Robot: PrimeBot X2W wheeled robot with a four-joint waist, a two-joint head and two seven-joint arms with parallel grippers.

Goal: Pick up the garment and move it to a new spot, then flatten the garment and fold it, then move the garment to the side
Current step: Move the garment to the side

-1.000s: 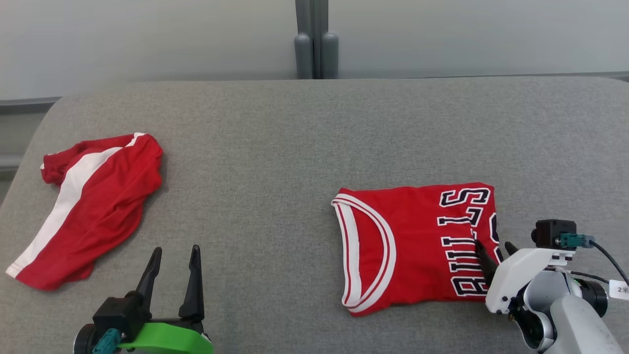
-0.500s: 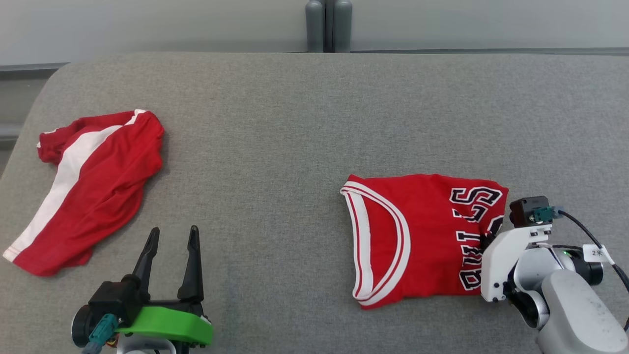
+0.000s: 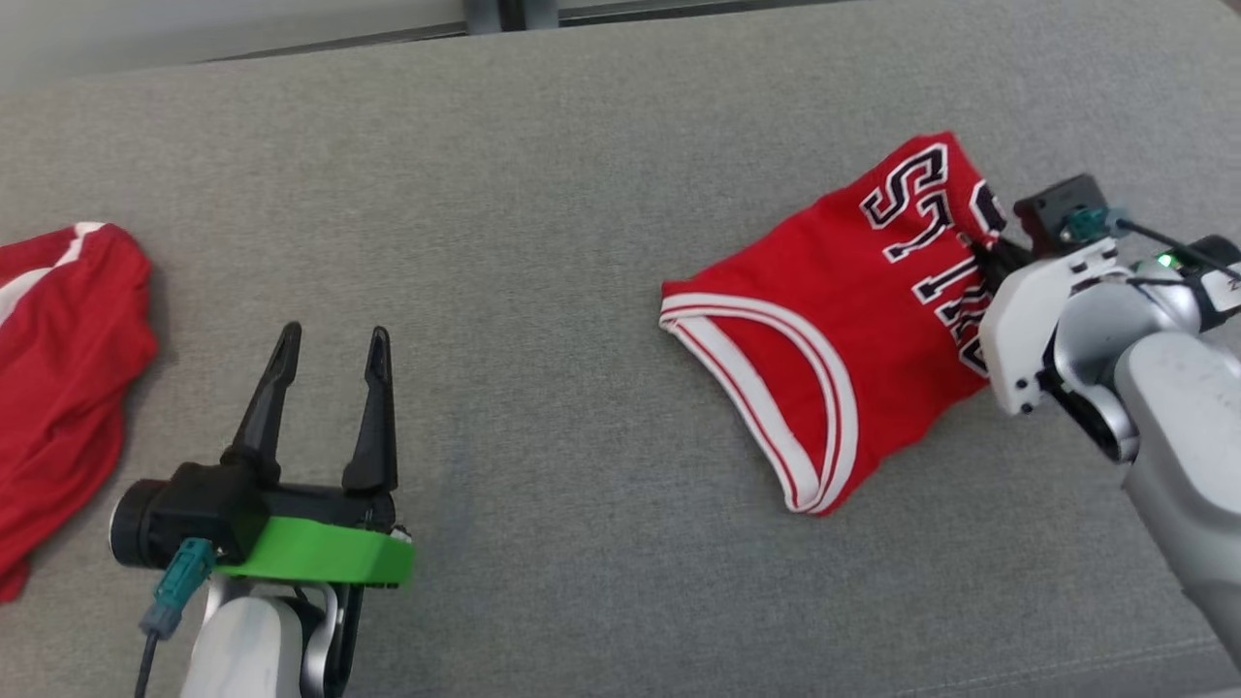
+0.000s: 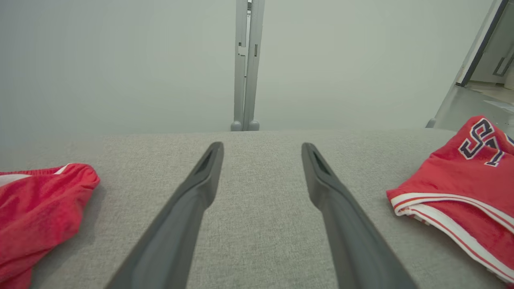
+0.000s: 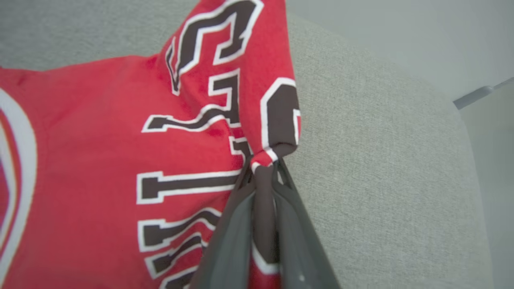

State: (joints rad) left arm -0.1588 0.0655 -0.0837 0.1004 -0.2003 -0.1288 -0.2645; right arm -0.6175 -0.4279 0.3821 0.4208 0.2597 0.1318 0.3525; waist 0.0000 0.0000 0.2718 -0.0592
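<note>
A folded red jersey [image 3: 843,320] with black-and-white letters and white trim is seen on the right part of the grey cloth-covered worktop [image 3: 543,242]. Its lettered edge is pinched between the right fingers [image 5: 235,245], which are closed almost all the way on a bunch of the cloth. That edge seems to be lifted a little, while the rest is laid flat. The left fingers [image 3: 368,407] are spread wide over bare worktop, and nothing is held in them. A second red garment with a white stripe [image 3: 58,359] is seen at the far left. The last step, moving the jersey to the side, is judged to be in hand. Next, a gentle pull is called for, so the fold is not pulled open.
</note>
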